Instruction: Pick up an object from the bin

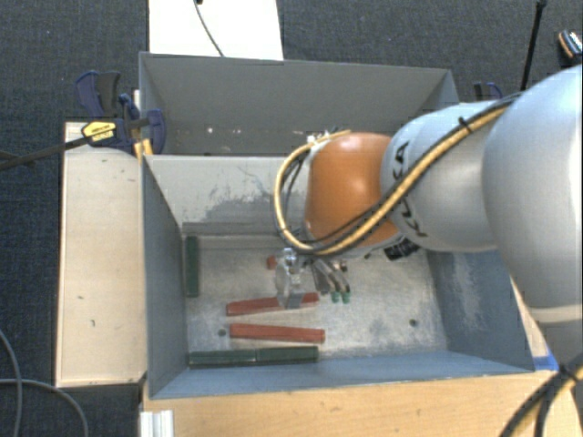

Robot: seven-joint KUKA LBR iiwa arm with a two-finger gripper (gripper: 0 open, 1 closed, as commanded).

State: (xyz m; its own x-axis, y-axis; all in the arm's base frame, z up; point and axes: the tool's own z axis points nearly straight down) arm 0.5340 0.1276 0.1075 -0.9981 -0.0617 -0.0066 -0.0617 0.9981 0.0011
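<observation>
Grey bin (168, 271) | gripper (291, 295) low at centre, over upper red stick (260, 307) | grip width: cannot tell | lower red stick (276, 333) just below | left green stick (191, 265) | bottom green sticks (253, 357)

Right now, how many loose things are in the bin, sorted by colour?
Dark green bars: 3, one by the left wall, two along the front wall
Red-brown bars: 2, one tilted, one below it
Small red piece, part hidden beside the hand: 1
Total: 6
</observation>
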